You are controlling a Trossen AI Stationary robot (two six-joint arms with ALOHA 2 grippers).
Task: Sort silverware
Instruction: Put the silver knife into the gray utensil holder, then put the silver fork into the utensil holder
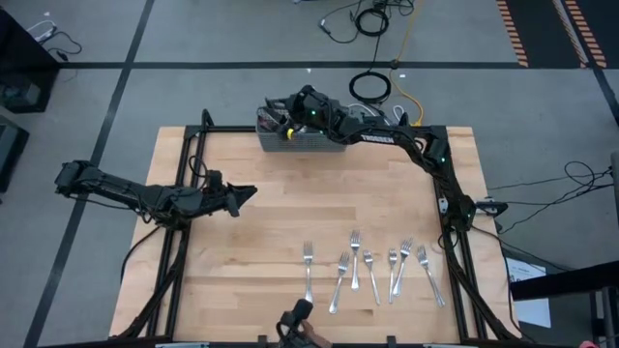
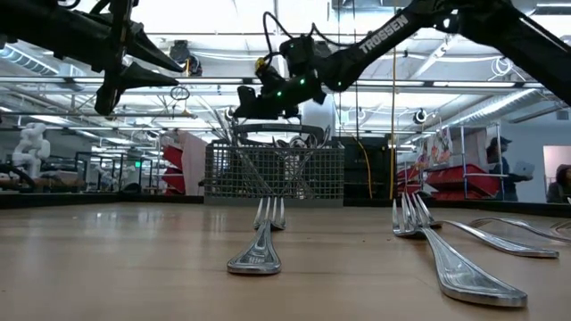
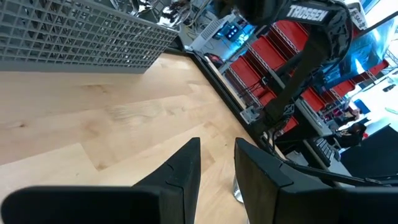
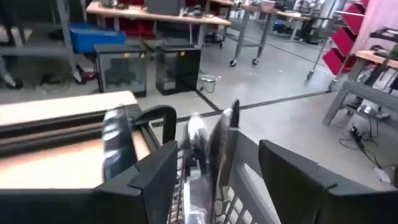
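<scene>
Mostly forks (image 1: 373,266) — slim (shiny silver)

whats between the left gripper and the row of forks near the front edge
Only bare wooden table, as the high view shows. The left gripper hangs left of centre; the forks lie right of it.

The table (image 1: 242,251) is pale wood in butcher-block strips, smooth with a soft satin sheen. The forks (image 1: 372,266) lying near its front edge are polished metal, mirror-bright, and catch the ceiling lights. The cutlery basket (image 2: 274,174) at the far edge is a matt grey mesh. Both arms look like matt black plastic and metal.
</scene>
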